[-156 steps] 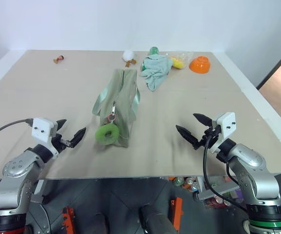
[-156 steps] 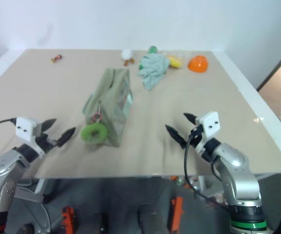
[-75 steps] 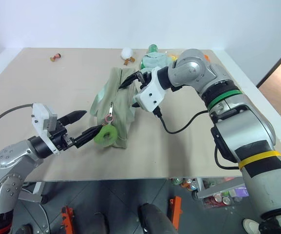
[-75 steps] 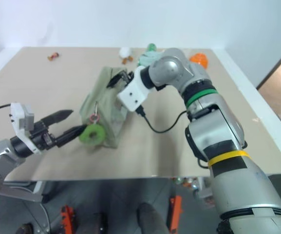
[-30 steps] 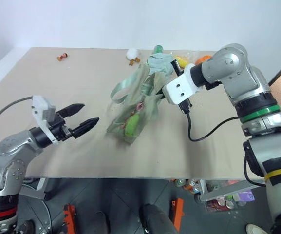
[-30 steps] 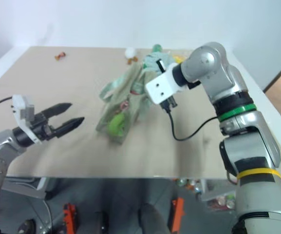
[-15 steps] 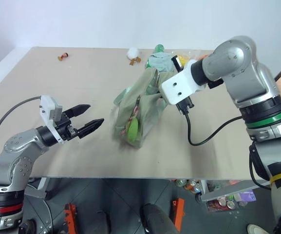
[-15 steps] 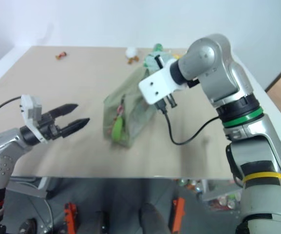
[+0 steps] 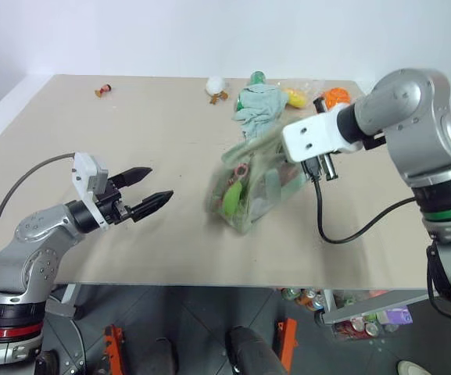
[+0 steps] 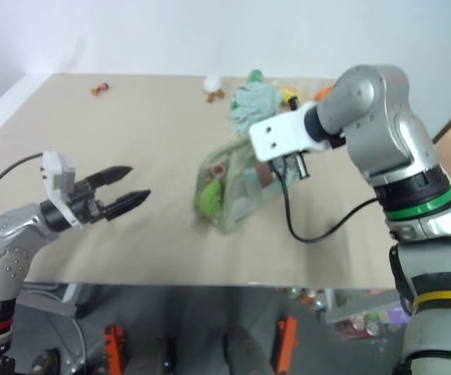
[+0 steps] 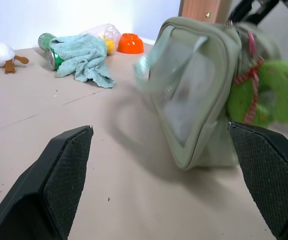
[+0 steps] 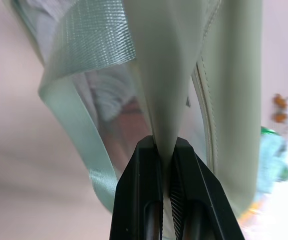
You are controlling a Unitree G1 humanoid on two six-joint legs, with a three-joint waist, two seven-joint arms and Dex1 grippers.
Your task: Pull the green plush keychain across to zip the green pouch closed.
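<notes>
Dragged rightward across the beige desk [image 9: 131, 141], the sage-green fabric pouch [image 9: 258, 187] hangs from clamped right jaws [image 12: 164, 165]; left jaws [image 9: 156, 191] gape; lime plush ring keychain [image 9: 231, 198] ungrasped.

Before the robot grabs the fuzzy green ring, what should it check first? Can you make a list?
1. Right claw pinching the green pouch: ok, shut on its fabric.
2. Left claw ready to grab: ok, open with nothing in it.
3. Green plush keychain within view: ok, hanging at the pouch's end that faces the left claw.
4. Left claw touching the keychain: not ok, a gap remains.
5. Pouch held steady: cannot tell, it looks tilted and blurred.
</notes>
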